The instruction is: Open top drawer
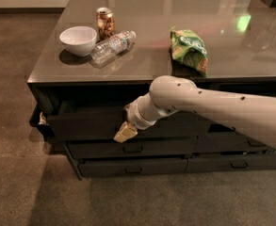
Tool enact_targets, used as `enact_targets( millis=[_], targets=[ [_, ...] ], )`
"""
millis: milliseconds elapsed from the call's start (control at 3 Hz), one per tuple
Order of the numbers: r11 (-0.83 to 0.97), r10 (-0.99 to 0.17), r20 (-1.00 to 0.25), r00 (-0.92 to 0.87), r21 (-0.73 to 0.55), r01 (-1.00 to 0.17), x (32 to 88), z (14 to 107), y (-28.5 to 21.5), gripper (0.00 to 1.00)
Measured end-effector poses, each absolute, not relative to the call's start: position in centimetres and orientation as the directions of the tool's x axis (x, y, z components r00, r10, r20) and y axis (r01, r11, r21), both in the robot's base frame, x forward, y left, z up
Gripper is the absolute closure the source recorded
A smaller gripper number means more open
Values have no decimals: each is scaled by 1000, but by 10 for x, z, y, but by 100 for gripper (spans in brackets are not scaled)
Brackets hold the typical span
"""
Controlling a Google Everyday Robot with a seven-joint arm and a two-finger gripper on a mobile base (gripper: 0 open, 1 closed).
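The top drawer (83, 125) stands partly pulled out beneath the table (142, 65) (at its left end); the pincer (125, 133) sits against the drawer front's lower edge, and whether it grips anything I cannot tell

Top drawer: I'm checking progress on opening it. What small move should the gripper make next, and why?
Probably a short, straight pull outward. The gripper sits at the front of the top drawer, near its middle. That front juts out past the lower drawers, but only a narrow dark gap shows under the tabletop, so it looks partly open.
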State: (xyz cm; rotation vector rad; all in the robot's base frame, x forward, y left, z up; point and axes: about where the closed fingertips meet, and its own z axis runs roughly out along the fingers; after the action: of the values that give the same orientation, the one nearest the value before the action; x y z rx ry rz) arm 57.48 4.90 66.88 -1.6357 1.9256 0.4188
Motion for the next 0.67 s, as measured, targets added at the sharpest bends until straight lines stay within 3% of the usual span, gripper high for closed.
enact_targets(
  millis=[667],
  targets=[
    [212, -790, -606, -95, -124, -969, 573, 677, 43, 46]
  ],
)
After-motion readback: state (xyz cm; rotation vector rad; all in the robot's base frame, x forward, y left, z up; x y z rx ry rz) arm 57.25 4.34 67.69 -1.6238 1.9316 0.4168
